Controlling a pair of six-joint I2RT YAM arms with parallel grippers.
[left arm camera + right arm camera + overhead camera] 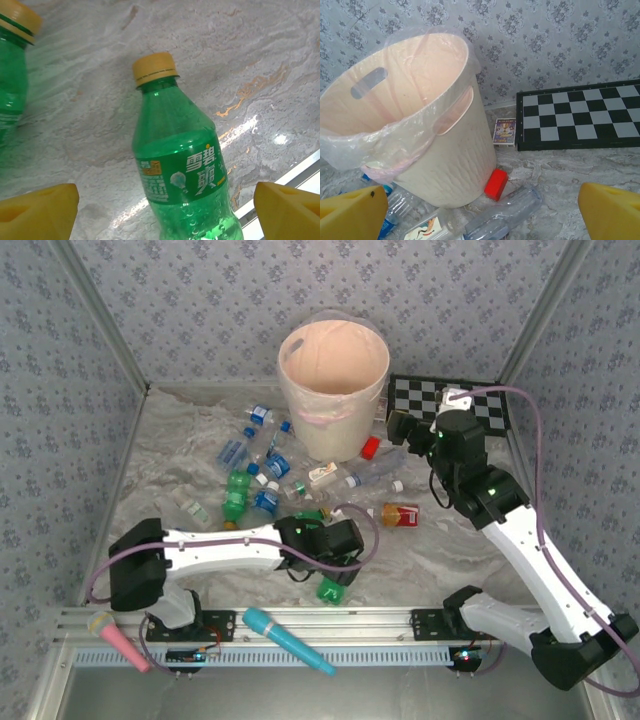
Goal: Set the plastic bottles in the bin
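Observation:
A green plastic bottle (180,170) with a yellow cap lies on the marbled table between the yellow fingers (40,210) of my left gripper (165,217), with a gap on each side. From above, its base (330,591) sticks out under the left gripper (335,558). A second green bottle (10,75) lies just beyond. More bottles (260,455) lie scattered left of the peach bin (335,390). My right gripper (398,430) hovers open to the right of the bin (420,125), above a clear bottle (505,217), with nothing between its fingers (612,212).
A red block (496,183) rests against the bin's foot. A checkerboard (580,115) and a small card box (505,131) lie by the back wall. A red-labelled bottle (400,513) lies mid-table. A pink wand (115,635) and a blue wand (290,640) rest on the front rail.

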